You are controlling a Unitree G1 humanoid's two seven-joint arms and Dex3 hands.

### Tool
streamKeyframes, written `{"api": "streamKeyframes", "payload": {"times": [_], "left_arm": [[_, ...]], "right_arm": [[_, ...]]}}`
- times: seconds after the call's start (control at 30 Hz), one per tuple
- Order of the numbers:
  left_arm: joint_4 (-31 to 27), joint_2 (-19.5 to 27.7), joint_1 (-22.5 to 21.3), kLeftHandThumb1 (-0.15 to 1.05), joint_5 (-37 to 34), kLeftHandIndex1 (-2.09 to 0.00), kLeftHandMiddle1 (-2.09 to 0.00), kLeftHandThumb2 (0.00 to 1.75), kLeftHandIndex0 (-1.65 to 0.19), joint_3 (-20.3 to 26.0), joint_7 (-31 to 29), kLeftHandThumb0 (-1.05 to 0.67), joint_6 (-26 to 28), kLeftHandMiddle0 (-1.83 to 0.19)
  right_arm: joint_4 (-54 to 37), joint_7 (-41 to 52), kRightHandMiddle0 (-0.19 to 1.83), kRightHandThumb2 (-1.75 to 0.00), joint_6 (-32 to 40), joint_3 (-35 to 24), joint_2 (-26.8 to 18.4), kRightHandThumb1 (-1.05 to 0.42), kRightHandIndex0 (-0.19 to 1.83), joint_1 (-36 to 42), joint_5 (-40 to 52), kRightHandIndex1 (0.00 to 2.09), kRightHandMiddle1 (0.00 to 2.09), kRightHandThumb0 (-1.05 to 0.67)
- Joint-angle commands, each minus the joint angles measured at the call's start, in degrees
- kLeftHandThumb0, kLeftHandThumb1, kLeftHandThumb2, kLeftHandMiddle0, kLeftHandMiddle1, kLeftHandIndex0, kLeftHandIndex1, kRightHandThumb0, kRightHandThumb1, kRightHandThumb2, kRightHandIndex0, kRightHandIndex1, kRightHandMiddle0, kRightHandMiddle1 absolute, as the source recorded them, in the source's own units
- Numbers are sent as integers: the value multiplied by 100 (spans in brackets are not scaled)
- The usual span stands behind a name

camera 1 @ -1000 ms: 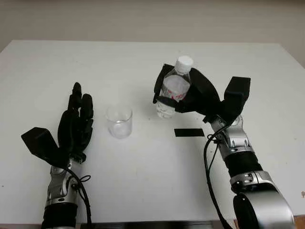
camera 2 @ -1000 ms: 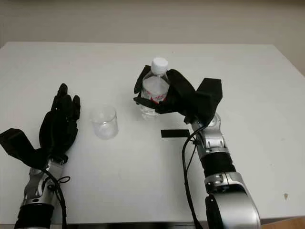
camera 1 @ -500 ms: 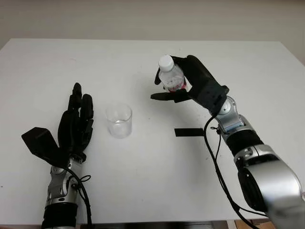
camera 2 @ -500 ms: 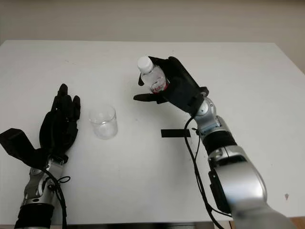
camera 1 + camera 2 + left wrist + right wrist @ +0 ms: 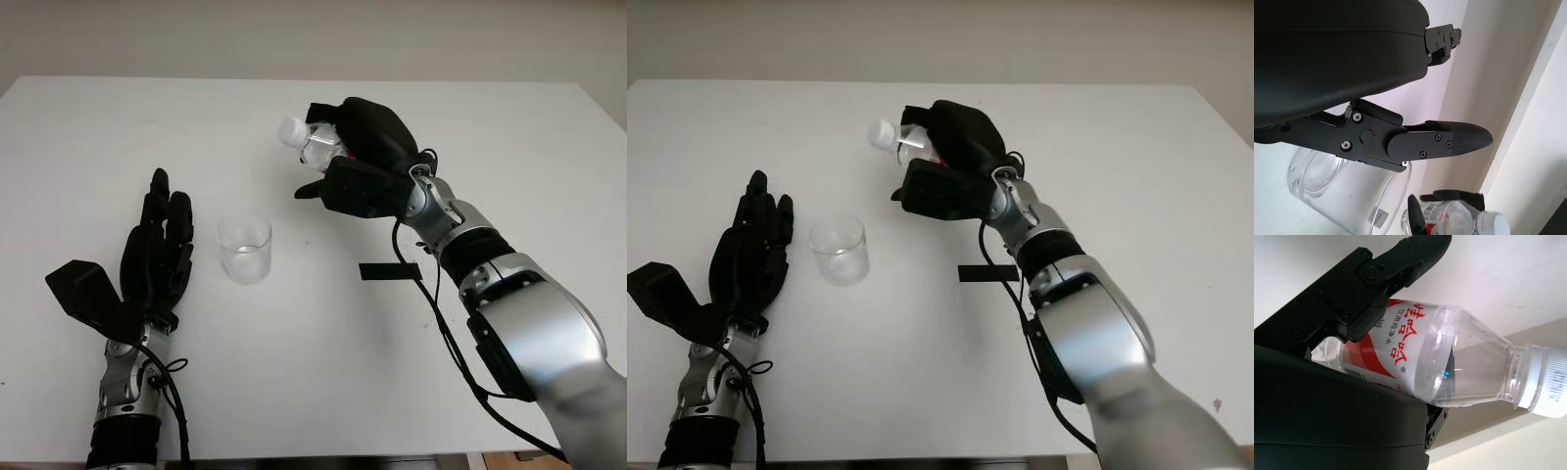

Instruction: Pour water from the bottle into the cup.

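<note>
Heads up, your right hand (image 5: 358, 166) has its fingers wrapped around the bottle (image 5: 312, 144), holding it in the air beyond the cup (image 5: 244, 249) and off toward the right-arm side of it. The bottle is tipped nearly flat with its neck pointing toward the cup's side of the table.

Big one: the white cap (image 5: 1546, 387) looks like it's on. If so, nothing comes out however far you tilt, and you'd need that sorted first.

Second thing, the mouth isn't over the cup. It's short of the rim from what I can tell, so if you tilt more from here, water would likely land on the table (image 5: 294, 343) rather than in the cup. The cup is clear and light-looking too, so a bump from the bottle could knock it over.

Your left hand (image 5: 155, 255) is open just beside the cup on its left-arm side, holding nothing. Not blocking the pour path, but close enough to nudge the cup.

There's also a black strip (image 5: 389, 271) on the table on the right-arm side of the cup, under your forearm. It's out of the way.
</note>
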Motion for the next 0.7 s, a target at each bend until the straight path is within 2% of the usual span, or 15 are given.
{"api": "streamKeyframes", "payload": {"times": [0.0,0.1,0.23,0.3,0.43,0.57,0.67], "left_arm": [[72,-46,-51,105,36,-5,-5,42,15,-8,-7,-70,-53,14],[107,-54,-79,105,56,-5,-5,43,15,-19,11,-71,-82,14],[145,-65,-102,105,56,-5,-5,43,16,-24,5,-71,-116,15],[180,-68,-113,105,62,-5,-5,43,16,-23,-8,-72,-157,15],[189,-76,-111,105,45,-5,-5,43,17,-14,-2,-72,-162,16],[257,-71,-139,105,46,-5,-5,43,17,-8,-23,-71,-207,16],[307,-66,-167,105,51,-5,-5,43,17,-7,-22,-71,-238,15]], "right_arm": [[16,1,77,-20,7,-1,73,-98,123,-298,52,209,209,-18],[30,-439,72,-17,58,357,143,-98,108,-421,-350,209,209,-22],[63,-1099,75,-15,-19,764,167,-95,99,-490,-807,209,209,-24],[86,-1399,75,-16,-69,906,179,-95,103,-499,-958,209,209,-24],[106,-1925,79,-26,-203,1143,183,-93,133,-495,-1203,209,209,-25],[157,-2648,87,-44,-347,1564,48,-84,136,-531,-1682,209,209,-25],[211,-2889,89,-42,-419,1729,-16,-85,132,-569,-1865,209,209,-25]]}}
